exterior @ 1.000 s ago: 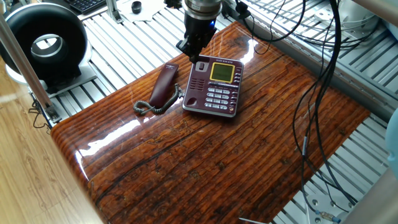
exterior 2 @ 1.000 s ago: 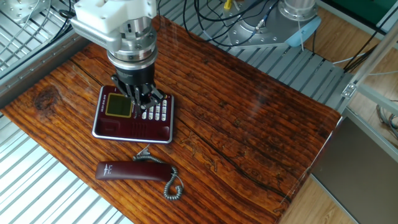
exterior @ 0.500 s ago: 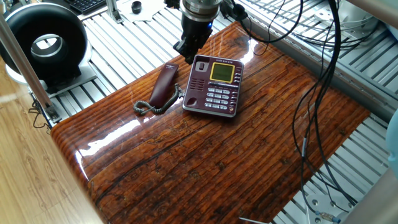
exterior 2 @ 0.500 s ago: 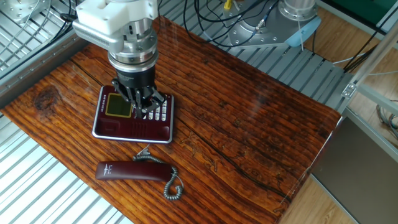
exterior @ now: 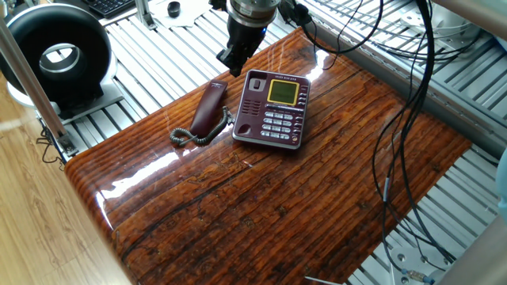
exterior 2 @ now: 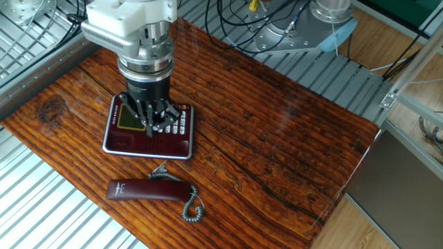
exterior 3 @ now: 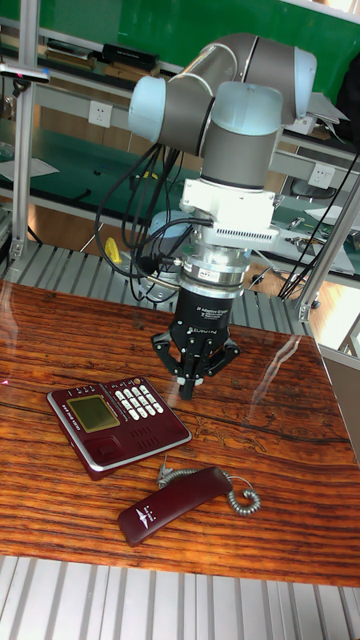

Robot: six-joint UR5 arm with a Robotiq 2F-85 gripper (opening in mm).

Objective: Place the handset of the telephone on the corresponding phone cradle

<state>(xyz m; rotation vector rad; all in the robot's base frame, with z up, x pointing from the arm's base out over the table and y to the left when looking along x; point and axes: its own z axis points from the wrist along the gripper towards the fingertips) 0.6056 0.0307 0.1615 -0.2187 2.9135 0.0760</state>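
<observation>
The dark maroon telephone (exterior: 273, 109) lies flat on the wooden table, screen and keypad up, and its phone cradle (exterior: 246, 107) along the left side is bare. Next to that side the handset (exterior: 207, 108) rests on the table, with its grey coiled cord curling off one end. In the tall fixed view the handset (exterior 3: 175, 503) sits in front of the telephone (exterior 3: 118, 420). My gripper (exterior 3: 190, 386) hangs pointing down in the air near the telephone's far corner, well above the table. Its fingers meet at the tips and hold nothing. It touches neither the phone nor the handset.
A black ring-shaped device (exterior: 57, 55) stands off the table's left end on metal slats. Black cables (exterior: 412, 95) hang over the right part of the table. The table's glossy front edge (exterior: 103, 214) drops to the floor.
The gripper has shifted a little off the telephone's top corner, toward the handset side. The telephone and handset have not moved.
</observation>
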